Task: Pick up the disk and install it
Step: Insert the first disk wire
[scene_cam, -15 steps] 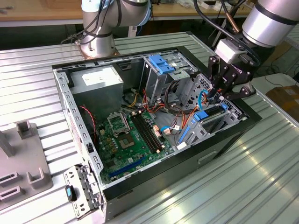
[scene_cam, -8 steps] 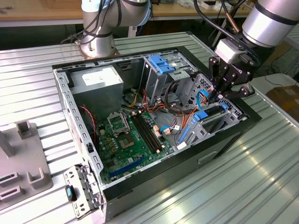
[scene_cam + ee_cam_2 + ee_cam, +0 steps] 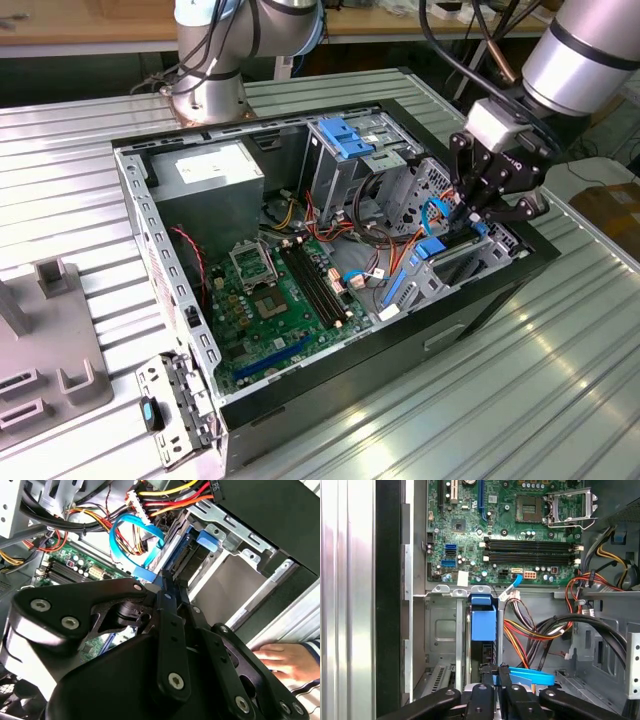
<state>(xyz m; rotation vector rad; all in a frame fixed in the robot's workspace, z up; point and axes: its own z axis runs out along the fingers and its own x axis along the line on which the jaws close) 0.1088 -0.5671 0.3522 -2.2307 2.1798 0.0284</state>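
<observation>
The disk (image 3: pixel 483 622) stands on edge in a slot of the metal drive cage, its blue rail facing the first wrist view. In the second wrist view the disk (image 3: pixel 189 552) sits deep in the cage under a blue tab. My gripper (image 3: pixel 495 674) hangs right over the disk's near end with its black fingers (image 3: pixel 172 597) drawn close together, tips at the disk's edge. In the exterior view the gripper (image 3: pixel 473 222) reaches down into the cage at the right end of the open computer case (image 3: pixel 135 200).
A blue data cable (image 3: pixel 131 530) and bundled wires (image 3: pixel 535 630) lie beside the slot. The motherboard (image 3: pixel 270 300) and a grey power supply box (image 3: pixel 205 175) take up the case. A person's hand (image 3: pixel 280 661) rests outside the case wall. A grey fixture (image 3: pixel 50 350) sits at the exterior view's left.
</observation>
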